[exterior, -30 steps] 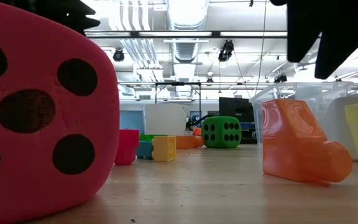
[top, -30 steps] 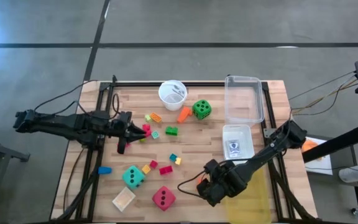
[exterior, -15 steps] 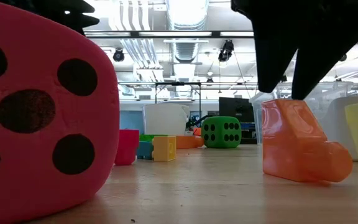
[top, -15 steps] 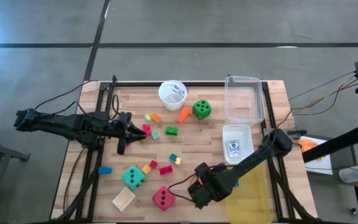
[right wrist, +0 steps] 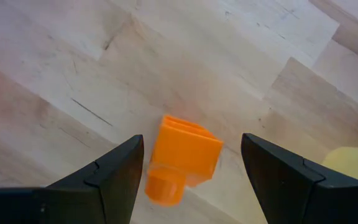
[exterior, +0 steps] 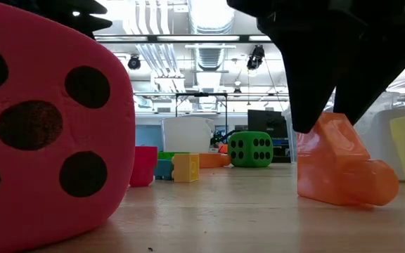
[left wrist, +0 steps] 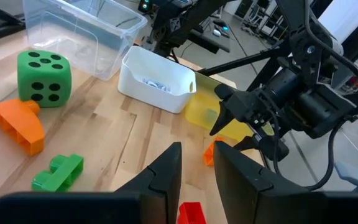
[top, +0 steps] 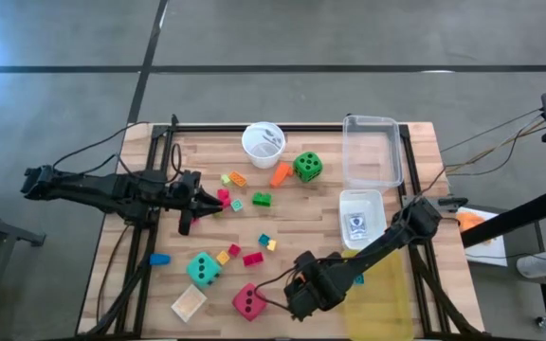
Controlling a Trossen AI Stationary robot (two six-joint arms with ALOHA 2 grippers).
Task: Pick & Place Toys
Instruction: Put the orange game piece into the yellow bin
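A small orange block [right wrist: 182, 157] lies on the wood near the table's near edge, also seen in the low view [exterior: 336, 165]. My right gripper [right wrist: 192, 140] hangs open just above it, pointing steeply down, one finger on either side and neither touching; it covers the block in the high view [top: 301, 294]. The red-pink die [top: 249, 300] sits just to its left, with the teal die [top: 203, 268] and tan tile [top: 189, 303] farther left. The green die [top: 307, 167] stands at the far side. My left gripper [top: 200, 199] waits part open at the left, holding nothing.
A yellow bin [top: 379, 296] lies just right of my right gripper. Behind it stands a small white bin [top: 362, 204] with a card pack, then a clear bin [top: 372, 150]. A white cup [top: 263, 142] stands at the far edge. Small coloured blocks [top: 254, 256] are scattered mid-table.
My right gripper has moved toward the table's left edge and down, tipping steeper, until its fingers stand on either side of the orange block. It has stayed open. The block has not moved.
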